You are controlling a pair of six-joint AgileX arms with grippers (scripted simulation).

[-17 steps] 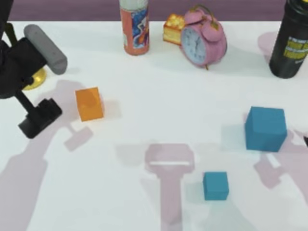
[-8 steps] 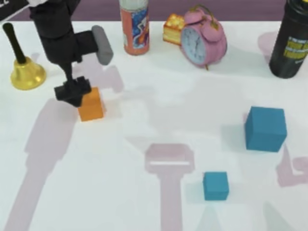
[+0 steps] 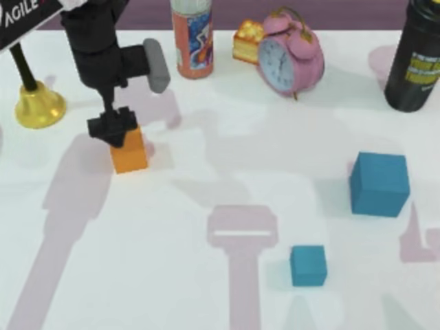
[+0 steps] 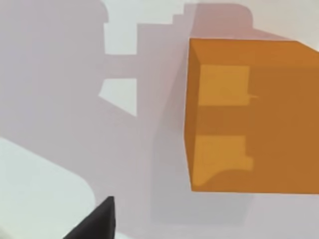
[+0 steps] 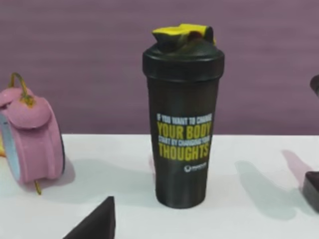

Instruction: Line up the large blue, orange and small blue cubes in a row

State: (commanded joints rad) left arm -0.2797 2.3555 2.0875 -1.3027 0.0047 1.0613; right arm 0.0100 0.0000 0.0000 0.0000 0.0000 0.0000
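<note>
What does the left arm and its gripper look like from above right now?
In the top view the left arm is matte black and blocky, with a grey cylindrical part sticking out sideways and a panel with white "AGILE" lettering at the upper edge. It narrows through a thin black stem to a small black left gripper. No cables show.

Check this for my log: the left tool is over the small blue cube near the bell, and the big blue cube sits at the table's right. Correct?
One slip: the left tool is over the orange cube, as the top view shows. The small blue cube lies apart, right of centre. The bell and big blue cube are as you said.
</note>
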